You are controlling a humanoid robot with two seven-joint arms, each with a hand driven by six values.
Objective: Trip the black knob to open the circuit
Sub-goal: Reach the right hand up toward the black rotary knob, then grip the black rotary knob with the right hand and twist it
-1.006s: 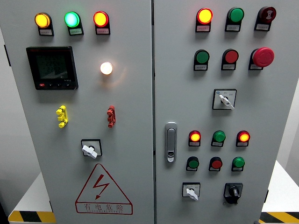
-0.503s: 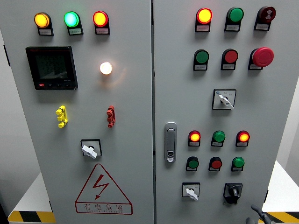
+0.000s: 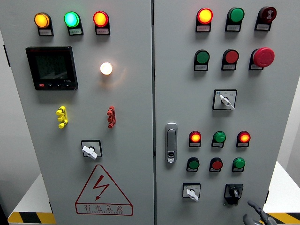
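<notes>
The black knob point(image 3: 233, 192) is a rotary switch at the bottom right of the grey cabinet's right door point(image 3: 276, 112), its pointer roughly upright. My right hand point(image 3: 254, 214) enters at the lower right edge. Only dark fingertips point(image 3: 253, 205) show, spread apart, holding nothing, just below and to the right of the knob and not touching it. The left hand is out of sight.
A white-handled selector point(image 3: 191, 192) sits left of the knob. Above it are rows of red and green lamps and buttons point(image 3: 216, 164), and a door latch point(image 3: 171, 143) stands by the seam. The left door carries a meter point(image 3: 51, 68) and a warning triangle point(image 3: 103, 190).
My right hand has risen into view at the bottom right corner and come closer to the black knob. The panel itself is unchanged.
</notes>
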